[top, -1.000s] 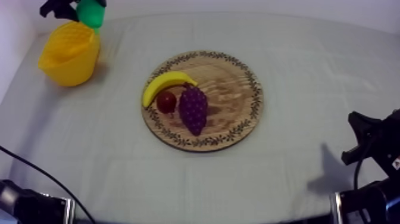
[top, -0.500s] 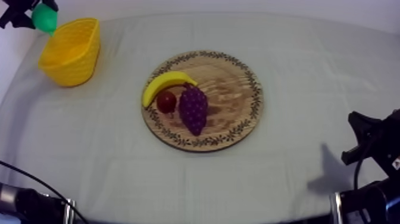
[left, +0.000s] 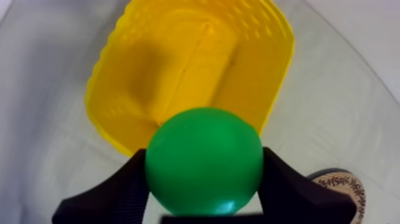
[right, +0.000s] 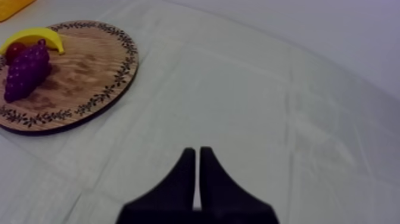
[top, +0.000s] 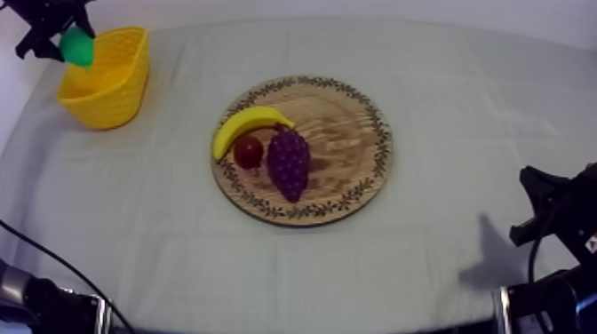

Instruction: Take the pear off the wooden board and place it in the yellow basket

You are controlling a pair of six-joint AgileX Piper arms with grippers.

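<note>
1. My left arm comes in over the tabletop's (top: 462, 98) 10 o'clock corner in the top view. Its left claw (top: 67, 40) hangs above the outer rim of the yellow basket (top: 105, 84).
2. The left claw is clenched on the pear (top: 77, 49). In the left wrist view one black finger (left: 116, 193) presses the fruit at 9 o'clock and the other at 3 o'clock.
3. The pear is off the wooden board (top: 346, 133), in the air over the basket's 10 o'clock edge and not inside it. The left wrist view shows the basket's open mouth beyond it, toward 12 o'clock.
4. From above, the pear looks slightly longer along a line from 11 to 5 o'clock, with the narrower tip toward 5. In the left wrist view it shows as a round green ball, so its long axis seems to run toward that camera. Which end bears the stalk I cannot tell.
5. The basket stands at 10 o'clock from the board, well apart from it.
6. On the board lie the banana (top: 249, 123), the small red fruit (top: 248, 152) and the bunch of grapes (top: 289, 163), clustered in its 9 o'clock half. The red fruit touches the grapes.
7. My right arm rests low at 4 o'clock from the board. Its right claw (right: 197, 154) grasps nothing, the two fingers lying together as a narrow wedge over bare cloth.
</note>
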